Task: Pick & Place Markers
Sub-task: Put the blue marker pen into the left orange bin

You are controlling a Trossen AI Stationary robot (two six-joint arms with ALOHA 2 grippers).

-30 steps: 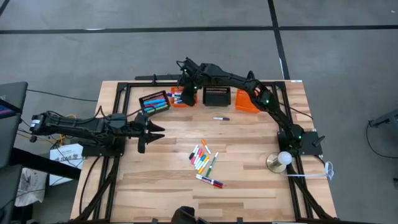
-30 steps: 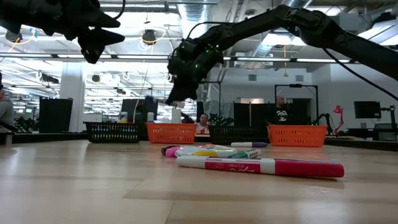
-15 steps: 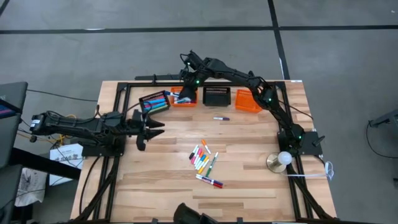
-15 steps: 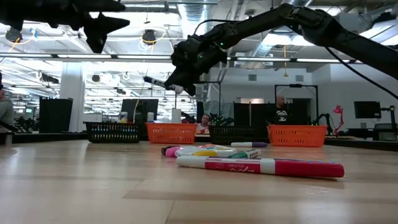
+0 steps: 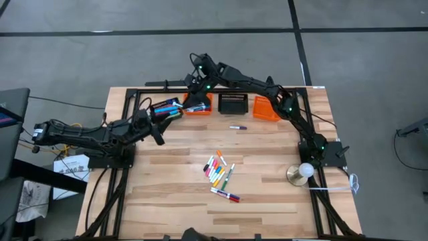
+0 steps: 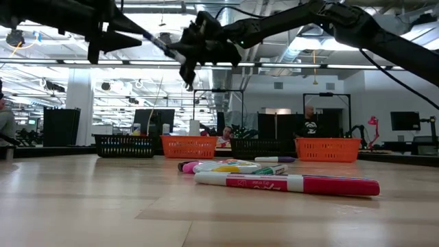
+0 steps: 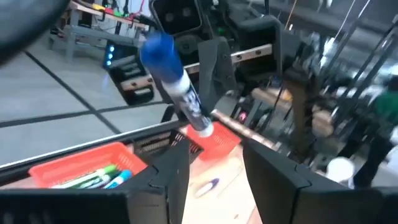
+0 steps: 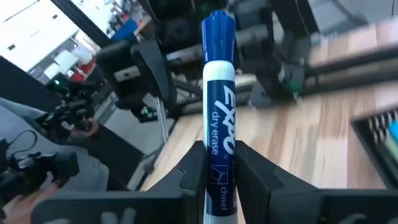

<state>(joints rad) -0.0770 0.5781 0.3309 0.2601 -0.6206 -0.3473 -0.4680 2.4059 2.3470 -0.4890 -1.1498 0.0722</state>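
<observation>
A white marker with a blue cap [image 8: 219,112] is in my right gripper [image 8: 219,169], which is shut on it high above the orange basket [image 5: 198,106] at the table's far side. In the low view the marker [image 6: 162,46] points toward my left gripper [image 6: 115,41]. My left gripper [image 5: 154,127] stands open a little short of it; in its wrist view the marker [image 7: 177,87] hangs ahead of the fingers [image 7: 168,180], not between them. Several loose markers [image 5: 217,171] lie mid-table, one [image 5: 238,127] farther back. My right gripper pinches the marker's white barrel near its uncapped end [image 8: 219,180] between its two fingers. The marker runs on along the fingers, with its blue cap [image 8: 217,28] at the free end. It is lifted clear of the baskets, near level, the cap end a little higher.
Along the far edge stand a black basket with markers [image 5: 167,109], the orange basket, a black basket [image 5: 233,104] and another orange one [image 5: 265,108]. A lamp with a white globe [image 5: 304,171] stands at the right. Bare wood lies at the near left.
My right gripper has risen from the orange basket with the marker and tipped from pointing down to near level, swinging the marker's cap toward the left arm. My left gripper has turned from facing the table's right toward the far baskets and the marker.
</observation>
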